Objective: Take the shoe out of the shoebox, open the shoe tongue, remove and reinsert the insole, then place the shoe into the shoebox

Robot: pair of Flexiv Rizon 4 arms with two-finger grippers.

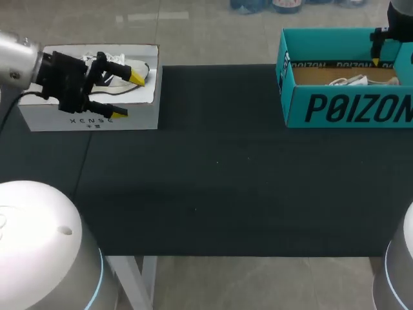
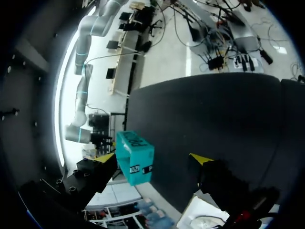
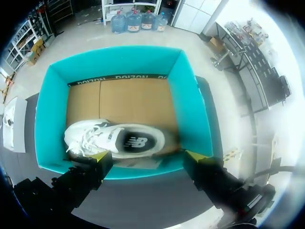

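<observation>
A teal shoebox (image 1: 348,106) stands at the table's far right, and a white shoe (image 1: 352,81) lies in it. The right wrist view looks down into the teal shoebox (image 3: 47,124), where the white shoe (image 3: 114,139) lies on its sole along the near wall, its dark insole showing. My right gripper (image 3: 147,156) hangs open above that near wall, holding nothing; it shows as the right gripper (image 1: 379,53) over the box's back edge. My left gripper (image 1: 128,95) is open above a white shoebox (image 1: 90,119) at the far left, which holds another white shoe (image 1: 126,68).
A black mat (image 1: 213,168) covers the table between the two boxes. In the left wrist view the open left gripper (image 2: 153,157) looks across the mat (image 2: 214,119) to the teal box (image 2: 135,157); the white box's corner (image 2: 193,217) lies under it.
</observation>
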